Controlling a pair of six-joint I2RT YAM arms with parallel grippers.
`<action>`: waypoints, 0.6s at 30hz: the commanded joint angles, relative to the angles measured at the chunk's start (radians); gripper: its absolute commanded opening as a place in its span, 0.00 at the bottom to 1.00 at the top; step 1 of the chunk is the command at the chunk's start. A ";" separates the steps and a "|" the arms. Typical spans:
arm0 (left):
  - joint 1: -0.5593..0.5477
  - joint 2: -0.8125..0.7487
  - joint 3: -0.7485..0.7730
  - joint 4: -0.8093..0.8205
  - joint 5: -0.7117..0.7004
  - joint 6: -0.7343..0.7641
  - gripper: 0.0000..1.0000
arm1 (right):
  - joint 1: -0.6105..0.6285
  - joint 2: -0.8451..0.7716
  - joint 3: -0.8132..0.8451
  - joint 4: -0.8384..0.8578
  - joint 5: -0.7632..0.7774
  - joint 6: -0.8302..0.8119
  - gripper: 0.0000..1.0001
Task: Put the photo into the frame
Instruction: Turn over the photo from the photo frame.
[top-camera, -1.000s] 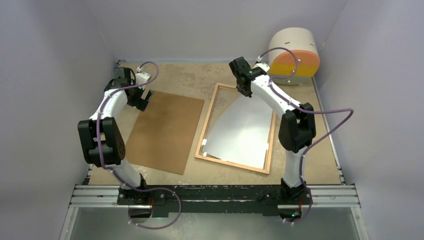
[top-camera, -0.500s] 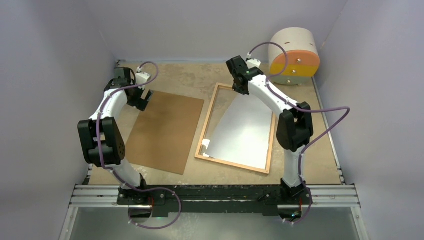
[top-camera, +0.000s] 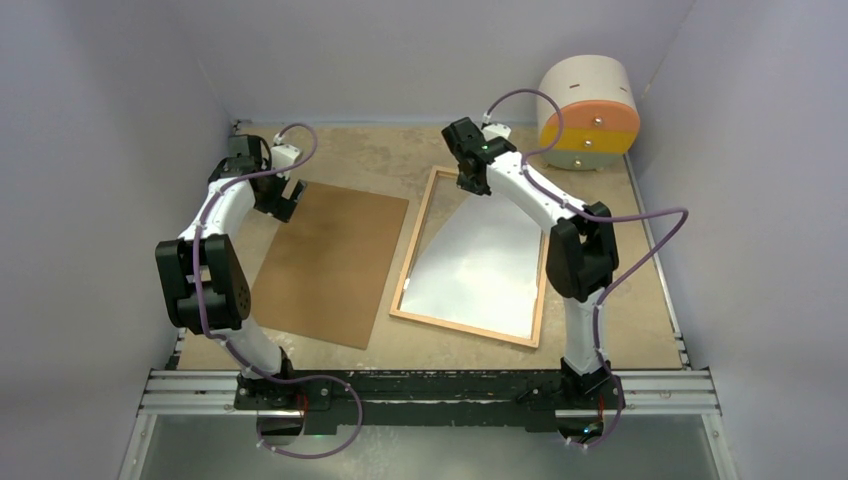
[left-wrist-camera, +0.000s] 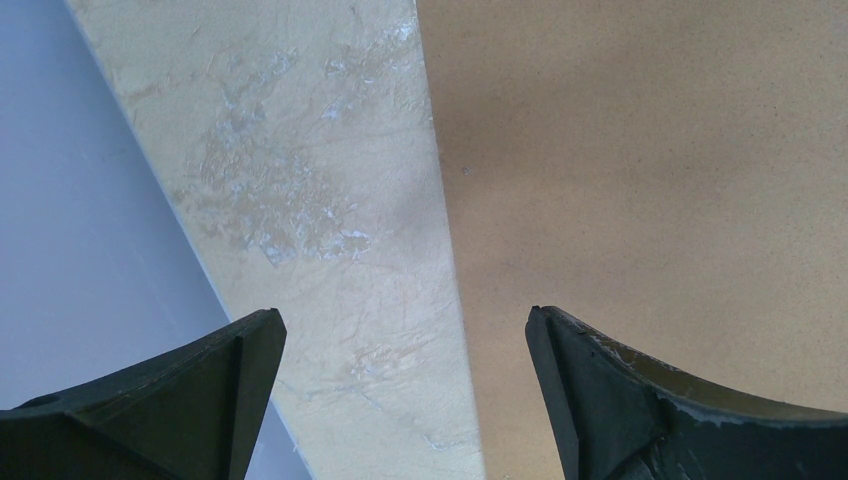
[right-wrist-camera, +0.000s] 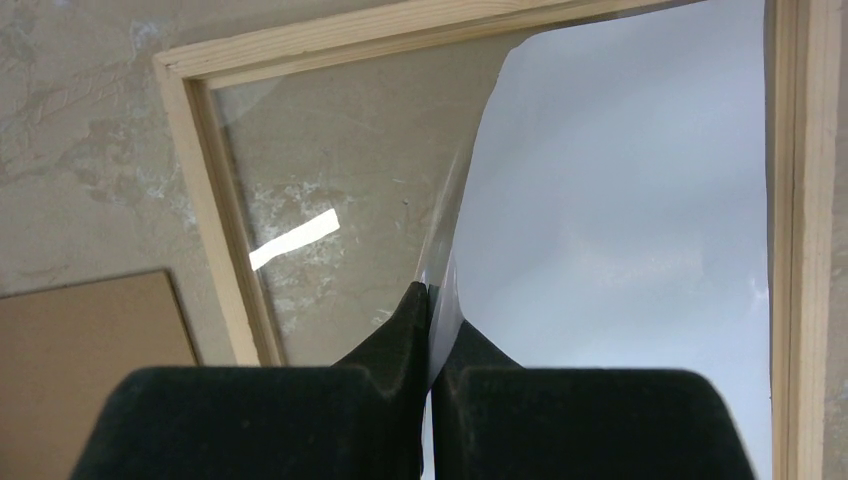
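The right hand (right-wrist-camera: 430, 295) is clenched on a lifted corner of the photo (right-wrist-camera: 620, 220), which lies white side up inside the frame (right-wrist-camera: 215, 210), while the left hand (left-wrist-camera: 405, 330) hangs wide open over the beige counter (left-wrist-camera: 300, 180) between lilac walls (top-camera: 420, 50).

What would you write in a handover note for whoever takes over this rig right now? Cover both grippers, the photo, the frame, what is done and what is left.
Left gripper: open, empty, over the brown board's edge.
Right gripper: shut on the photo's far edge, holding it raised.
Photo: white back up, near part lying inside the frame.
Done: photo mostly in the frame.
Left: lower the raised edge flat, release.
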 joint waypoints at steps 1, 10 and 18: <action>0.001 -0.020 0.000 0.021 0.000 0.022 1.00 | -0.011 -0.020 0.023 -0.102 0.044 0.071 0.00; 0.001 -0.025 -0.005 0.022 0.004 0.023 1.00 | -0.020 -0.024 0.013 -0.073 0.003 0.043 0.00; 0.001 -0.029 -0.011 0.023 0.002 0.031 1.00 | -0.035 0.007 0.015 -0.033 -0.125 0.005 0.39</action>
